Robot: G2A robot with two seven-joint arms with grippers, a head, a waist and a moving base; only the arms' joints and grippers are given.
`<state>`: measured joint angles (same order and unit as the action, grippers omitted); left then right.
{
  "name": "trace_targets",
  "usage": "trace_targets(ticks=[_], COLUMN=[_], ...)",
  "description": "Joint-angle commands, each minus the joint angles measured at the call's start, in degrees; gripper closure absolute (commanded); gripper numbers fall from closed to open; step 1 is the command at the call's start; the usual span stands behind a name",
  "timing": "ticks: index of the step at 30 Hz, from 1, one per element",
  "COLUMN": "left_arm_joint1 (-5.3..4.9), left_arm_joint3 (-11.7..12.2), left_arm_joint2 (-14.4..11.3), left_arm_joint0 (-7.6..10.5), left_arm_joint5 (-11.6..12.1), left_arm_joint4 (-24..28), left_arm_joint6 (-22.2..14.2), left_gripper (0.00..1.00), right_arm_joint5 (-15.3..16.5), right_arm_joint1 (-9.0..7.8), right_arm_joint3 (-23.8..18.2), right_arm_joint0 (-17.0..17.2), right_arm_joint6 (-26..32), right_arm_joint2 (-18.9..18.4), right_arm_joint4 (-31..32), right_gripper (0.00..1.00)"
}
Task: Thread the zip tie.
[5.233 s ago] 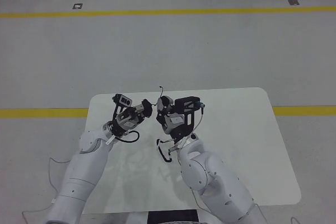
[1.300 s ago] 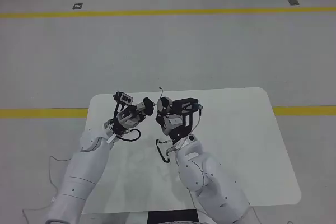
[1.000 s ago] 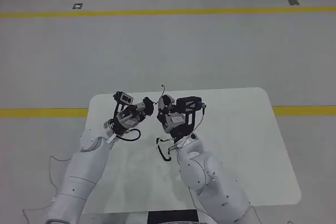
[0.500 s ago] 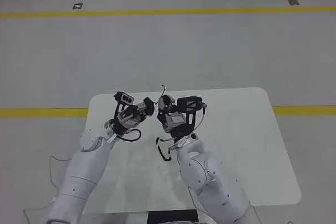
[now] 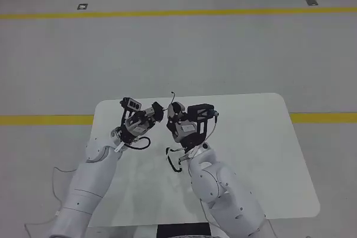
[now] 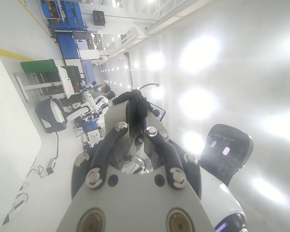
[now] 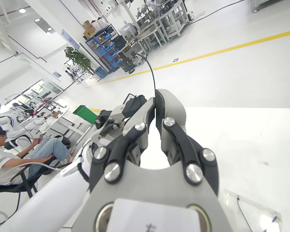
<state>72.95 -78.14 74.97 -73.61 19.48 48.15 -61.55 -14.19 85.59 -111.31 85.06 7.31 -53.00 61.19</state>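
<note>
Above the desk (image 5: 256,149), our right gripper (image 7: 155,106) pinches the tie (image 7: 151,73), which rises beyond its fingertips. Our left gripper (image 6: 135,108) is closed too, though we cannot tell on what.

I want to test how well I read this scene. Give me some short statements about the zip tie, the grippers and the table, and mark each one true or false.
1. The right gripper is shut on the zip tie. True.
2. The zip tie lies flat on the table. False: it sticks out from between the right gripper's fingers, up in the air.
3. The left gripper is close to the right gripper, both over the table. True.
4. The table is black. False: it is white.
</note>
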Motion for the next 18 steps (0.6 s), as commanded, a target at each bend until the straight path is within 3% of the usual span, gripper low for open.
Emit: trace_targets(ticks=[1, 18], left_arm_joint1=[0.00, -0.16], left_arm_joint3=[0.1, 0.3], left_arm_joint2=[-0.1, -0.7], left_arm_joint0=[-0.01, 0.17], left_arm_joint5=[0.0, 0.0], left_arm_joint4=[0.1, 0.9], left_arm_joint6=[-0.2, -1.3], left_gripper=[1.00, 1.00], right_arm_joint5=[-0.2, 1.6], right_arm_joint1=[0.06, 0.14], right_arm_joint3=[0.1, 0.5], right_arm_joint0=[-0.1, -0.4], right_arm_joint6=[-0.8, -2.6], right_arm_joint2=[0.0, 0.3], right_arm_joint4=[0.1, 3.3], right_gripper=[1.00, 1.00])
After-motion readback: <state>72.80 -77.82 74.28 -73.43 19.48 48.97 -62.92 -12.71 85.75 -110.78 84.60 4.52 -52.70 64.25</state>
